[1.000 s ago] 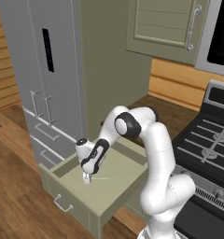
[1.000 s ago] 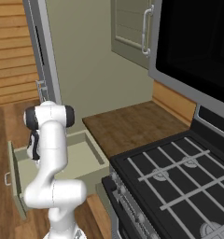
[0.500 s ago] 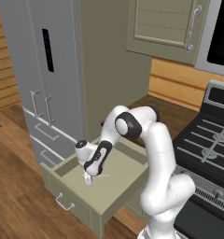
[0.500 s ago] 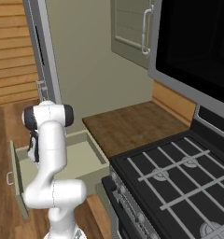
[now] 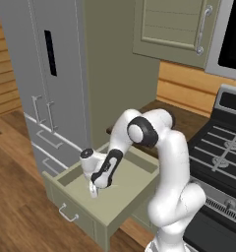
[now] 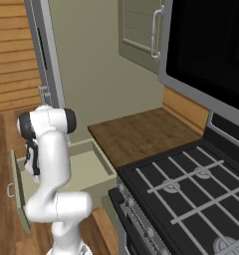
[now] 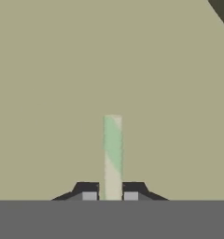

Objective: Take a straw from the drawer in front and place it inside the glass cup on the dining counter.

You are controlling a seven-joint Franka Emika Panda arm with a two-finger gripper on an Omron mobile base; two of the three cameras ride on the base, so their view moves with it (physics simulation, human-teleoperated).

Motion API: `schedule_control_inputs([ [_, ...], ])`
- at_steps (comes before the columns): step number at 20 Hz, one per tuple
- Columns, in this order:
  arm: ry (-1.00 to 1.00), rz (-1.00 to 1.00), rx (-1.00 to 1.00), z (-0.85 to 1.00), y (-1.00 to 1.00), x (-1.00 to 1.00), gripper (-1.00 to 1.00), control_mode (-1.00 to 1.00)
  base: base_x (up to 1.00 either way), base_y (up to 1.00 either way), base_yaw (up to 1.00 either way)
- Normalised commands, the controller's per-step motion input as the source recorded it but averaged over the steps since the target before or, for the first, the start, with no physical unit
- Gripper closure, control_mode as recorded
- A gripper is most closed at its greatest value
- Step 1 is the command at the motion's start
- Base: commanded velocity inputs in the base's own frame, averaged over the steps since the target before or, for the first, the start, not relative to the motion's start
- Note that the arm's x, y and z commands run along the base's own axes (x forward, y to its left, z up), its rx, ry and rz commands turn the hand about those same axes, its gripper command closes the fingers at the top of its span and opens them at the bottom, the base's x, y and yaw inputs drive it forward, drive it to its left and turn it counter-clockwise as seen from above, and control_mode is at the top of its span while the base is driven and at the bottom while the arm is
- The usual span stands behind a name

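Observation:
The sage-green drawer (image 5: 73,193) stands pulled open in front of me, and its far side wall (image 6: 105,163) shows from the right. My gripper (image 5: 93,190) reaches down into it, close to the drawer floor near the front left. In the hand view the pale greenish-white straw (image 7: 112,149) lies on the drawer floor and runs straight away from the gripper (image 7: 111,196). Its near end sits pinched between the two dark fingertips (image 7: 89,193), which are shut on it. The glass cup and the dining counter are out of view.
A tall grey fridge (image 5: 46,74) stands left of the drawer, its lower drawers close by. A black stove (image 5: 223,152) is at the right, with a brown wood countertop (image 6: 141,134) between them. A wall cabinet (image 5: 174,29) hangs above. The drawer's silver handle (image 5: 69,214) faces the wooden floor.
The jaws have closed on the straw's near end. The hand has sunk slightly toward the drawer floor; the rest of the arm has shifted too.

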Motion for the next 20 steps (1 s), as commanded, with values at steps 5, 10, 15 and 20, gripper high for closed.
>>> schedule_control_inputs([
  [5,-0.01,0.0,0.04,0.9,-0.02,-0.27,1.0,-1.0,0.0,0.0,0.0],
  [10,-0.03,0.0,0.02,1.0,-0.02,-0.37,1.0,-1.0,0.0,0.0,0.0],
  [15,-0.02,0.0,0.03,1.0,-0.01,-0.46,1.0,-1.0,0.0,0.0,0.0],
  [20,-0.01,0.0,0.06,1.0,-0.04,-0.4,1.0,-1.0,0.0,0.0,0.0],
])
